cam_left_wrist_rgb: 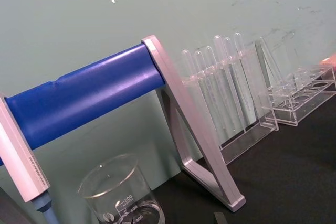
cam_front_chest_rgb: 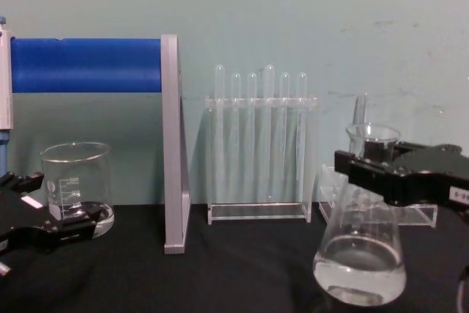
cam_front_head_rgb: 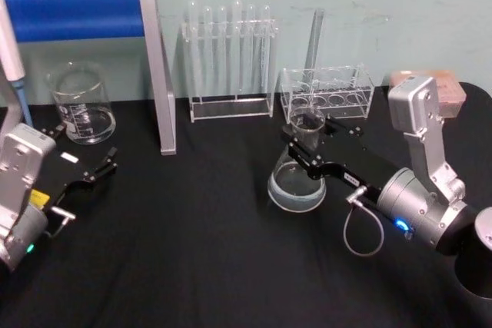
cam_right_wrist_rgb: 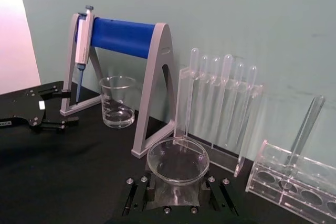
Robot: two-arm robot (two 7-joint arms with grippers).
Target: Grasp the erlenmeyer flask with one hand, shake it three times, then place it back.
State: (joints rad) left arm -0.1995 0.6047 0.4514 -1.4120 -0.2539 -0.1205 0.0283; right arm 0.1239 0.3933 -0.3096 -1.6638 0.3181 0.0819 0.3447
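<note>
At near left, the left gripper (cam_front_head_rgb: 86, 151) is sitting parked, fingers spread, just beside the beaker (cam_front_head_rgb: 81, 101). Right of centre, the right gripper (cam_front_head_rgb: 307, 137) is clamping the flask (cam_front_head_rgb: 297, 182) by its neck (whether the base is lifted, I cannot tell). Grasping looks done; releasing the flask is coming next.

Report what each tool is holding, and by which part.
The right tool is clamped on the flask at its neck, just under the lip. The left tool is open, holding nothing.
</note>
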